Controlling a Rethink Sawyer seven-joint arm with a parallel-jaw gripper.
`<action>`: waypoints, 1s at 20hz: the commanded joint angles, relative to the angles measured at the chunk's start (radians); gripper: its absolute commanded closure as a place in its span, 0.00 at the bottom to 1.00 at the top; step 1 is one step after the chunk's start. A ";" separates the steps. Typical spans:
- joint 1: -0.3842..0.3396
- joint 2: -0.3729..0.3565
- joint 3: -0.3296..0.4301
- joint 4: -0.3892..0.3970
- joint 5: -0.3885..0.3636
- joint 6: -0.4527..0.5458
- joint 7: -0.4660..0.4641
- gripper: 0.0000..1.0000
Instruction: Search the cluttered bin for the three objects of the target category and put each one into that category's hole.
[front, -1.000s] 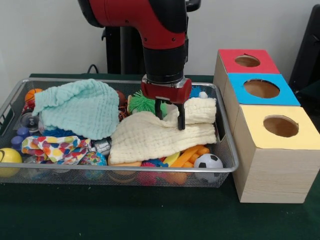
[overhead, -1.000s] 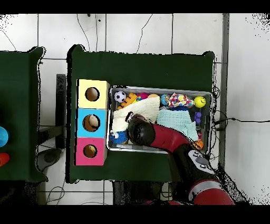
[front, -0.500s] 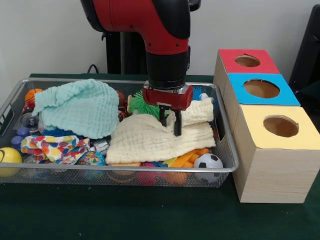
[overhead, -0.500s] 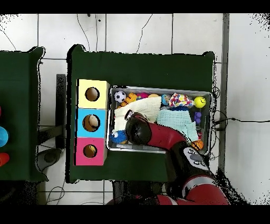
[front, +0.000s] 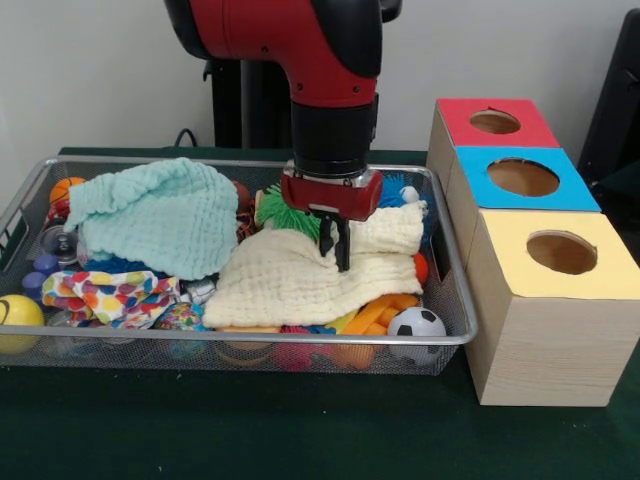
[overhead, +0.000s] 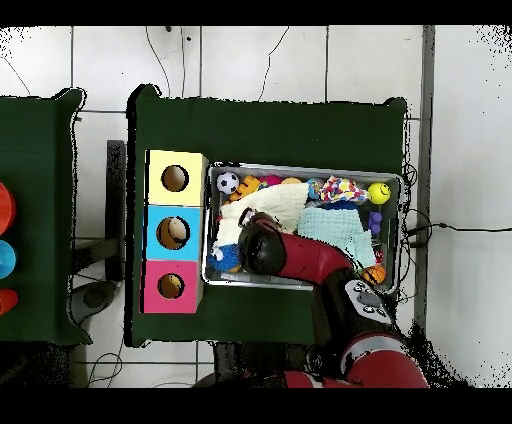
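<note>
A wire mesh bin (front: 250, 340) holds a heap of toys and cloths. My gripper (front: 336, 248) reaches down over the right half of the bin and is shut on a fold of the cream cloth (front: 285, 285), which is bunched up toward it. A mint cloth (front: 160, 215) covers the left rear, with a patterned cloth (front: 105, 295) in front of it. A green spiky ball (front: 275, 208) sits behind the gripper. A soccer ball (front: 416, 325), orange sticks (front: 380, 310) and a yellow ball (front: 18, 315) lie along the front. In the overhead view the arm hides the gripper above the cream cloth (overhead: 280, 205).
Three wooden boxes with round holes stand right of the bin: a red box (front: 495, 122) at the back, a blue box (front: 522, 178) in the middle, a yellow box (front: 560, 252) in front. The overhead view shows them as yellow box (overhead: 175, 180), blue box (overhead: 175, 232), red box (overhead: 170, 285).
The fingers have shut on the cream cloth and drawn it leftward in the front view. The cloth's right edge has pulled back, baring a red toy near the bin's right wall.
</note>
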 joint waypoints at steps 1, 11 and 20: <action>-0.037 -0.085 -0.014 0.020 -0.035 0.133 0.037 1.00; -0.064 -0.259 -0.014 0.021 -0.068 0.372 -0.058 1.00; -0.091 -0.286 0.002 0.003 -0.130 0.427 -0.078 1.00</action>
